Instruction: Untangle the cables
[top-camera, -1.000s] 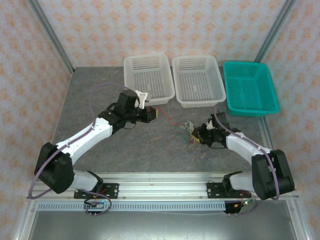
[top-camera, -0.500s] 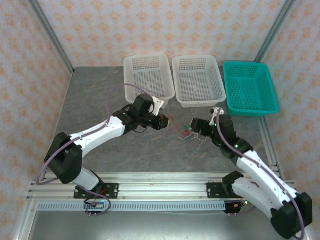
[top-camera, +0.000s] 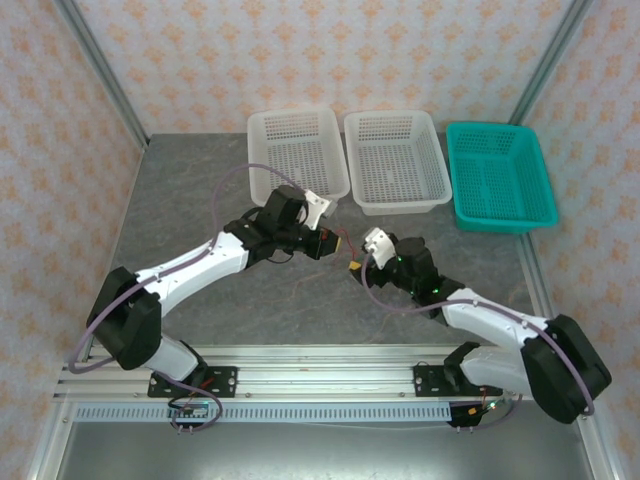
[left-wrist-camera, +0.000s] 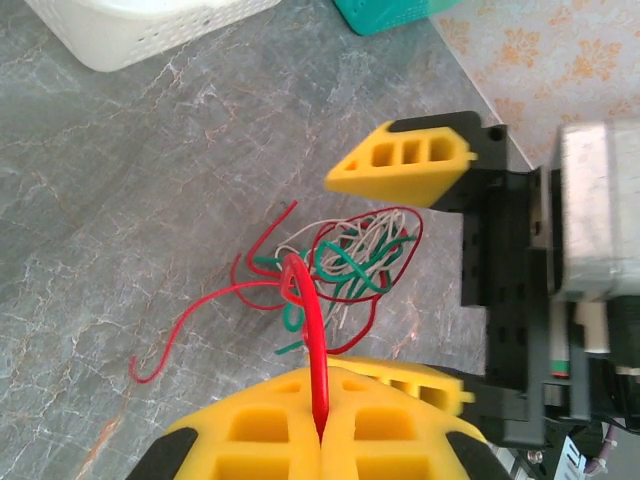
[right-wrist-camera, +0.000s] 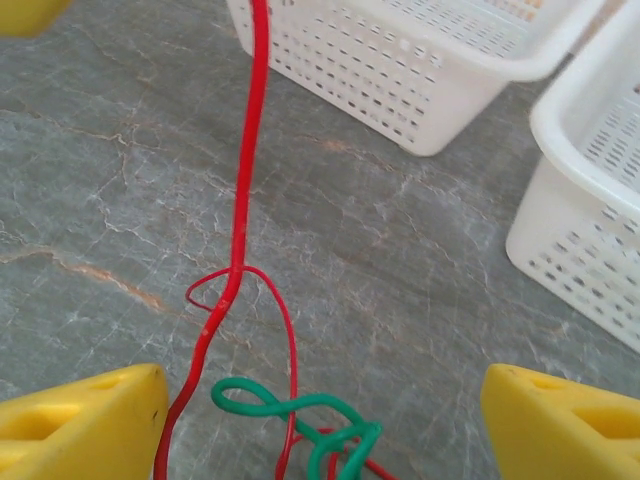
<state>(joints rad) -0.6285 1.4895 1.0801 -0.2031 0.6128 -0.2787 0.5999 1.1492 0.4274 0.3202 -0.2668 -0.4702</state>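
**While the left gripper pinches a red wire, the right gripper stands open at the tangle**

Reaching from its near-left base on a long diagonal, the left arm stretches far and right over the grey marbled surface (top-camera: 200, 200), wrist turned to the right. Its left gripper (left-wrist-camera: 322, 400) is closed, the yellow fingers pressed together on a thin red wire (left-wrist-camera: 318, 330).

From the near-right base the right arm folds low and points left, so the two grippers face each other near the middle of the surface. The right gripper (right-wrist-camera: 320, 430) is open, its yellow fingers spread wide.

A tangled bundle of red, green and white wires (left-wrist-camera: 350, 260) lies on the surface between those spread fingers, just beyond the left gripper's tips. The red wire curves down from the left gripper into the bundle, where it loops around a green strand (right-wrist-camera: 300, 410).

Along the far edge sit two white perforated plastic baskets (top-camera: 290, 112) and, to their right, a teal plastic basket (top-camera: 495, 127), well apart from the bundle.
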